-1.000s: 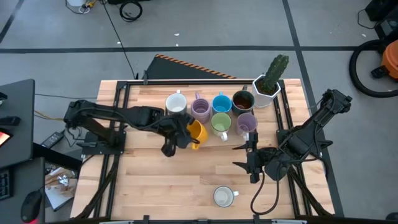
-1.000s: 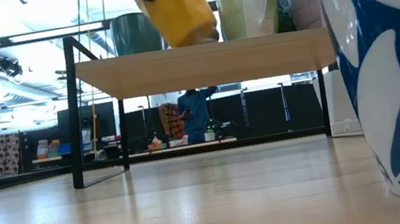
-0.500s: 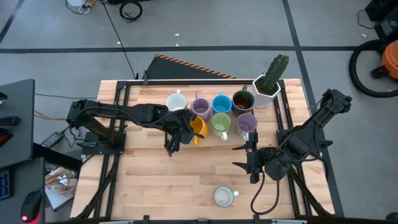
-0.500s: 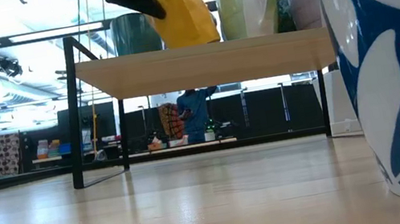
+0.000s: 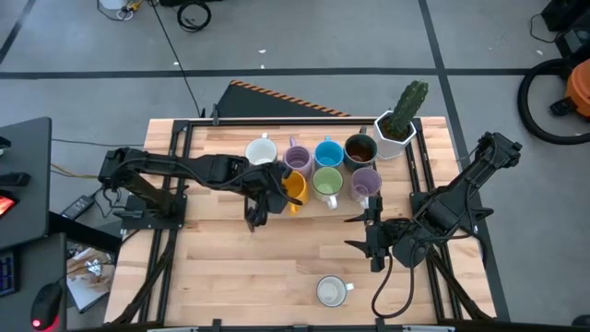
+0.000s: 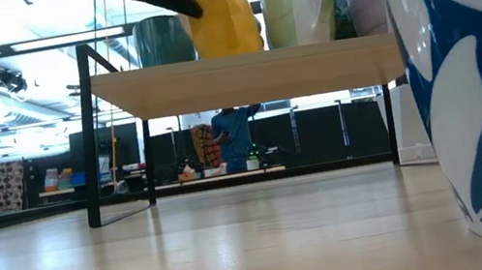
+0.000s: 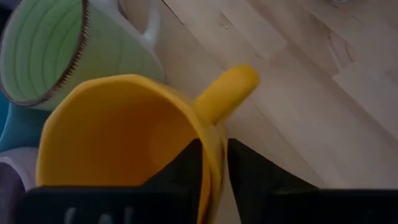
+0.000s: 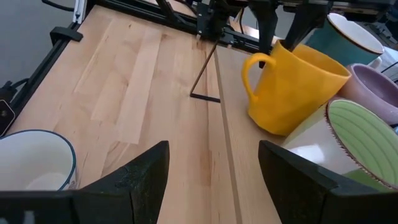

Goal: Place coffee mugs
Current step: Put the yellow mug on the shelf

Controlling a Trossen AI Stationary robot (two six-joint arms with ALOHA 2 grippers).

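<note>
Overhead, the left gripper (image 5: pixel 269 195) reached across the wooden table (image 5: pixel 230 267) to the orange mug (image 5: pixel 291 191), which sat at the near-left edge of the mug cluster, just beside the green mug (image 5: pixel 327 182). In the left wrist view its two fingers (image 7: pixel 186 168) straddled the orange mug's rim (image 7: pixel 211 155) close to the handle, one inside and one outside; the pictures did not settle whether they pinched the wall or had slackened off it. In the right wrist view the orange mug (image 8: pixel 292 87) stood upright on a raised wooden shelf.

The back row held a white mug (image 5: pixel 262 151), a lavender mug (image 5: pixel 297 160), the blue mug (image 5: pixel 328 153) and the dark brown mug (image 5: pixel 359 148); a second lavender mug (image 5: pixel 366 183) stood beside the green one. A second white mug (image 5: pixel 332 291) stood well apart near the front edge. A cactus planter (image 5: pixel 398 124) occupied the far right corner.

The right gripper (image 5: pixel 371 232) waited near the table's right side, fingers spread apart and holding nothing.
</note>
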